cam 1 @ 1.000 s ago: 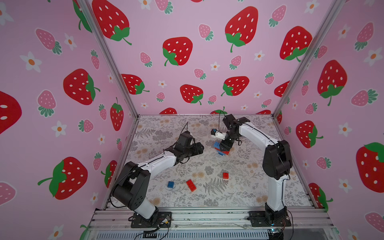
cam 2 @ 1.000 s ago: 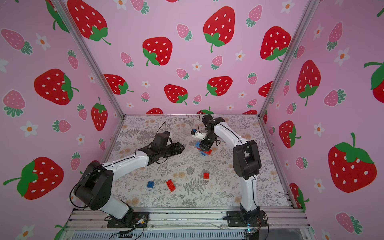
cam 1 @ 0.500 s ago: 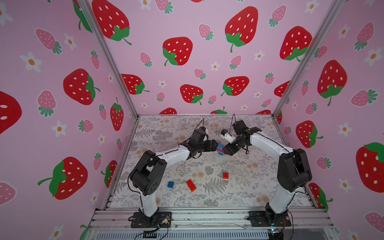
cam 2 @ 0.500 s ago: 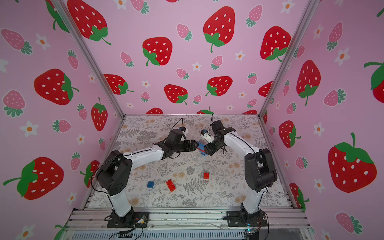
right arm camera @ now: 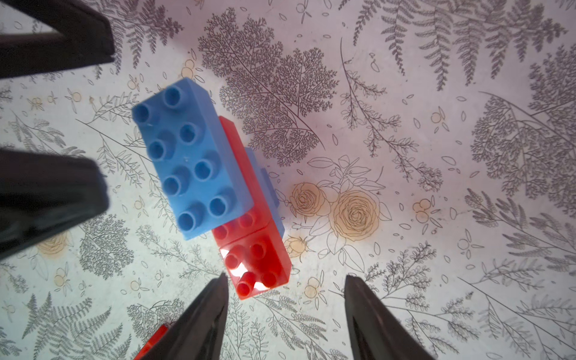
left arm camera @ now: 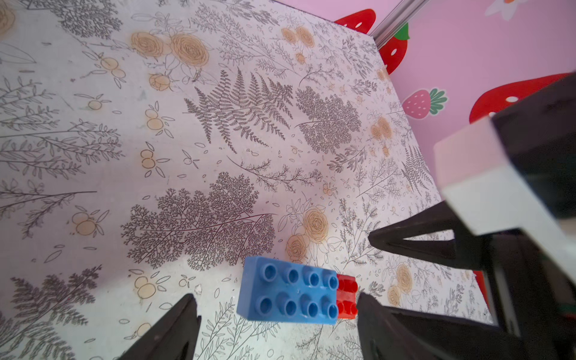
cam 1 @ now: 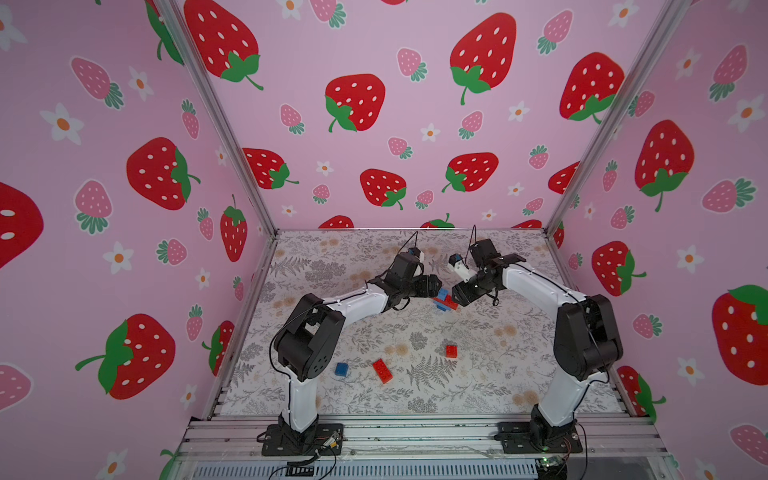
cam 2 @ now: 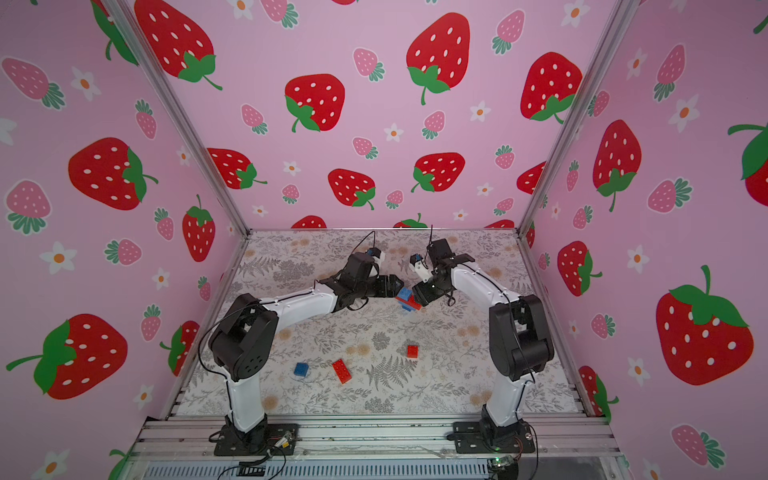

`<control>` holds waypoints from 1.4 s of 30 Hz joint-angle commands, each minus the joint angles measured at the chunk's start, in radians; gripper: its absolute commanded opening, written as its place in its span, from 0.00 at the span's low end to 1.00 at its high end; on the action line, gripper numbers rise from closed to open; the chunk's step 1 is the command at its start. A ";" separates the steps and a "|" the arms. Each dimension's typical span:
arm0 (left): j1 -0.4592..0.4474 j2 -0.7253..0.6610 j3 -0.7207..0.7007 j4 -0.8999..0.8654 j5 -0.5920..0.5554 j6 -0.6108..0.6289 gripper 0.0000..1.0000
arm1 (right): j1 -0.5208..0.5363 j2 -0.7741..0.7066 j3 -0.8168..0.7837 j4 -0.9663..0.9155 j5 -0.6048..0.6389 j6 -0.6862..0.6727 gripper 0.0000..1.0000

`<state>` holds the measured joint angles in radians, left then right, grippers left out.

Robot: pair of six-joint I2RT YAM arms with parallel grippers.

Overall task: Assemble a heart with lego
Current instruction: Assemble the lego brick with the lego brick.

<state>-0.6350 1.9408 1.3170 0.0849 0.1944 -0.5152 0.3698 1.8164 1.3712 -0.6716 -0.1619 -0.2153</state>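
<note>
Stepped red-and-blue heart (cam 1: 445, 300) sits centrally; three loose bricks (cam 1: 382, 370) lie well apart.

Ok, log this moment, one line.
left gripper: open; right gripper: open; brick stack: between them; loose: blue brick, long red brick, small red brick

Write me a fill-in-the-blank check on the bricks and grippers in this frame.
1. The heart's topmost brick, with eight studs, is ___.
2. In a top view, ___ loose bricks lie nearer the table's front edge.
3. The loose long brick beside the small blue brick is ___.
4. The left gripper and right gripper both stand ___, gripping nothing.

Missing words: blue; three; red; open.
</note>
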 commanded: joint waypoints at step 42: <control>-0.007 0.093 0.054 -0.182 -0.080 0.086 0.78 | -0.008 0.073 0.059 -0.025 0.078 0.024 0.61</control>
<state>-0.6369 2.0243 1.3983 -0.0330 0.1673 -0.4412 0.3683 1.8721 1.4067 -0.6655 -0.1139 -0.1978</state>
